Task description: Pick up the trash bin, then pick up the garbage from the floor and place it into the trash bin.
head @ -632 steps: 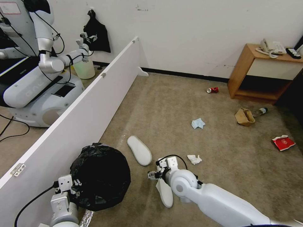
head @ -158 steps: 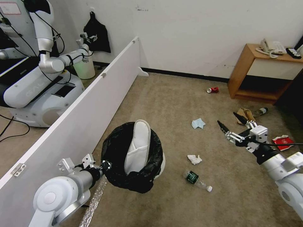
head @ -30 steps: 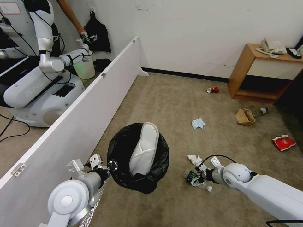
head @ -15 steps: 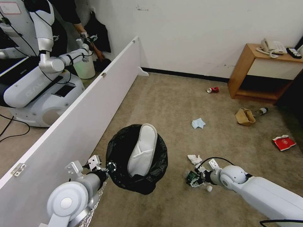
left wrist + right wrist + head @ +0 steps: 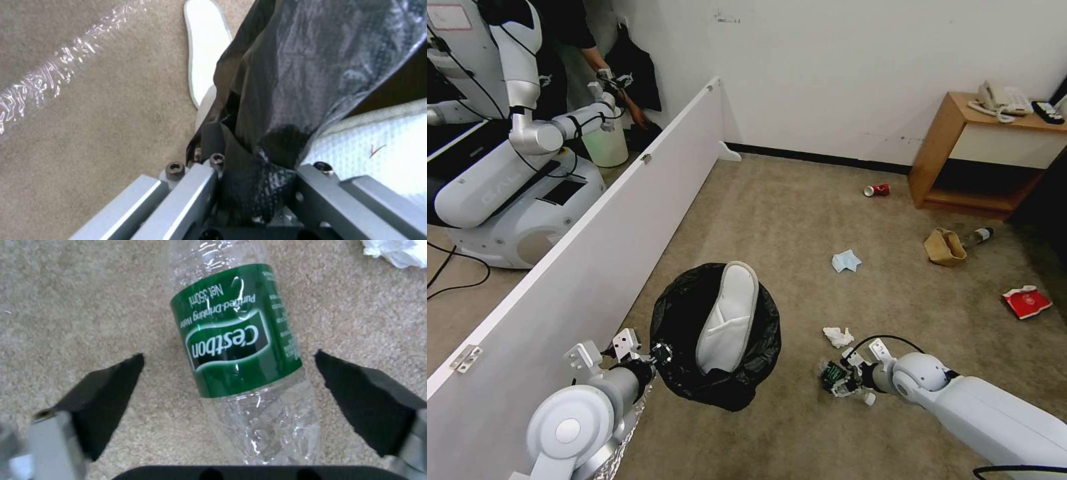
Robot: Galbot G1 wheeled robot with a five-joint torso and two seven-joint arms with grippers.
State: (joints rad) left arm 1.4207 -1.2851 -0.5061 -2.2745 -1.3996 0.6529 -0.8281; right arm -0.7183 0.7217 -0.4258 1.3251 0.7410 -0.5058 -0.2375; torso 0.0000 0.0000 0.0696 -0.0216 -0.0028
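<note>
Beige carpet [image 5: 800, 220] carries a clear bottle [image 5: 240, 350] with a green label, lying flat between the wide-spread fingers of the right claw [image 5: 229, 393], seemingly untouched. Tissue [image 5: 838, 336] lies just beside. Further left, the trash bin [image 5: 694, 313], a white slipper [image 5: 728, 317] upright inside, hangs from the left claw [image 5: 249, 186], clamped on its bag-covered rim.

To your left a long white partition board [image 5: 600, 220] runs across the beige carpet [image 5: 774, 213]. Beyond it you have a second robot [image 5: 507, 167] beside a pale bucket [image 5: 606, 143]. Against the far wall stands a wooden side cabinet [image 5: 960, 160] carrying a white telephone [image 5: 999, 100].
</note>
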